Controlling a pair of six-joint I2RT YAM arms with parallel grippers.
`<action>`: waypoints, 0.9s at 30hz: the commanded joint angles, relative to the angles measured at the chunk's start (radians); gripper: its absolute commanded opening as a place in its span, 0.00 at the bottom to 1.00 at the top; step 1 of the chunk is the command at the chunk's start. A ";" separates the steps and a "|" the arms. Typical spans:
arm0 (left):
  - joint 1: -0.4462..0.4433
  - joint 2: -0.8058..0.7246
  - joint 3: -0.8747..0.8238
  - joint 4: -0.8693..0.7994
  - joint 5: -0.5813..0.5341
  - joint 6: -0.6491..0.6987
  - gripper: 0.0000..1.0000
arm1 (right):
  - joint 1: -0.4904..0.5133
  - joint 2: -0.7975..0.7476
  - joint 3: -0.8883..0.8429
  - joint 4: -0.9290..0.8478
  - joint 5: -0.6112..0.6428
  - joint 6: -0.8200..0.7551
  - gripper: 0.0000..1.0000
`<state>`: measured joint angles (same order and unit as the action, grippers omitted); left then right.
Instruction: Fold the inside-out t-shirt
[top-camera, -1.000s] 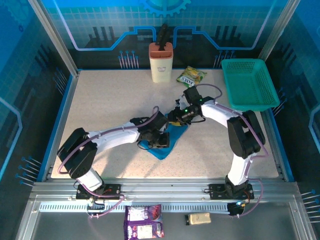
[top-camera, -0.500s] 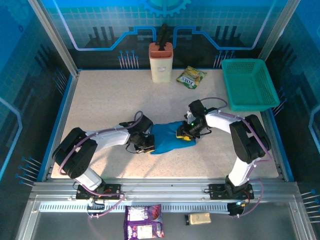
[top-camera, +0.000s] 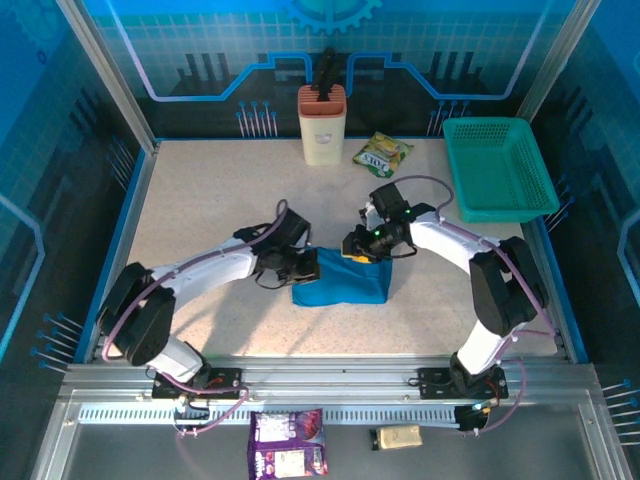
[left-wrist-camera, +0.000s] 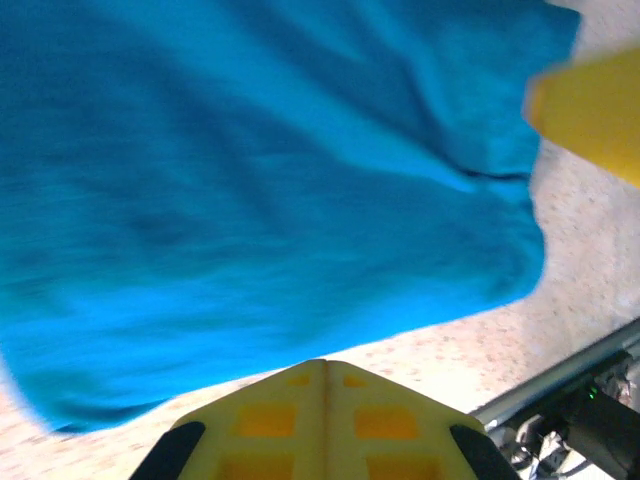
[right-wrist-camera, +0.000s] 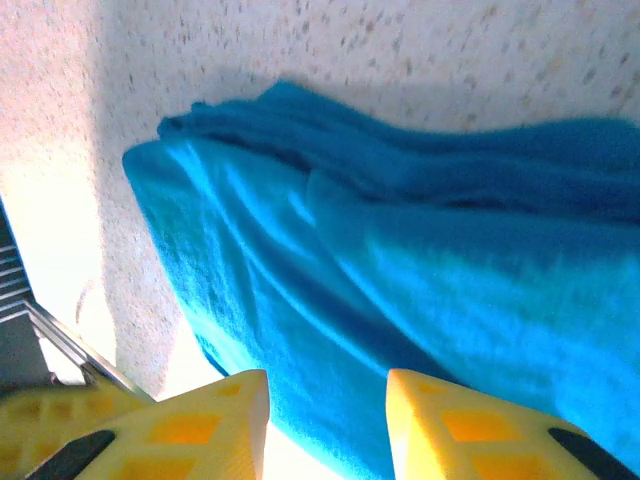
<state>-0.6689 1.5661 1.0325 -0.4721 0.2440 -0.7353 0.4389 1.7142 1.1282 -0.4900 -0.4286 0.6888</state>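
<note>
Inside-out t-shirt (top-camera: 341, 284): blue, bunched flat at mid-bench (top-camera: 200, 200), between both claws. Left claw (top-camera: 306, 267): fingers closed together at the cloth's left edge. Right claw (top-camera: 352, 250): fingers narrowly parted at the cloth's upper edge.

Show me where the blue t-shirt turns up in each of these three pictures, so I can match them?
Top external: the t-shirt lies mid-table, between the two hands.
Left wrist: the t-shirt covers the upper picture, above the left hand.
Right wrist: the t-shirt runs across the middle and right, above the right hand.
Shared landmark: the speckled table.
</note>
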 joint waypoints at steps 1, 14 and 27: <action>-0.055 0.100 0.066 0.020 0.032 -0.031 0.06 | -0.044 0.061 0.016 -0.012 -0.041 -0.044 0.36; -0.090 0.384 0.088 0.004 0.038 0.008 0.04 | -0.148 0.045 0.000 -0.101 0.126 -0.141 0.35; -0.072 0.122 0.083 0.059 0.015 -0.014 0.14 | -0.137 0.065 -0.009 -0.134 0.149 -0.228 0.34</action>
<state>-0.7517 1.7611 1.1015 -0.3710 0.2878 -0.7532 0.3008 1.7584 1.1259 -0.5995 -0.2871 0.4881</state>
